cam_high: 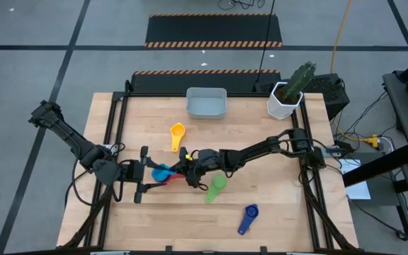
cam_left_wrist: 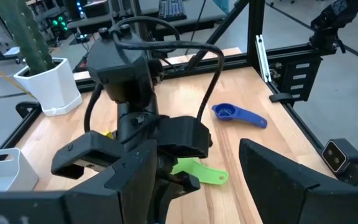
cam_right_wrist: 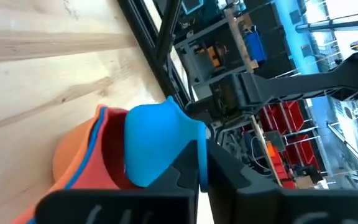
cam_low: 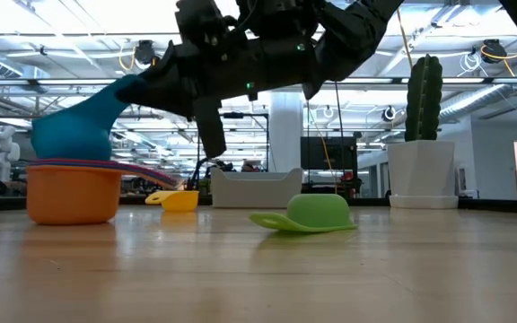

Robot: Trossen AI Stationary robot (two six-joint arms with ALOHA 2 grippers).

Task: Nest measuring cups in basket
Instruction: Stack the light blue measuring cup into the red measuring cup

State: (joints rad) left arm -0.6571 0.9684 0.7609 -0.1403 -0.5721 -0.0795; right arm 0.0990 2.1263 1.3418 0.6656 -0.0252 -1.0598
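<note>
Nesting half done: right gripper (cam_high: 184,168) clamps light blue plastic cup (cam_low: 74,126) over orange-red stack (cam_low: 73,190); grey-blue plastic basket (cam_high: 206,103) holds none, left gripper (cam_high: 142,173) open beside

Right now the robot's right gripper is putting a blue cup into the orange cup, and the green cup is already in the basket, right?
Not quite. The green cup lies upside down on the table, far from the basket, as the high view shows. The right gripper does hold the blue cup over the orange cup.
</note>
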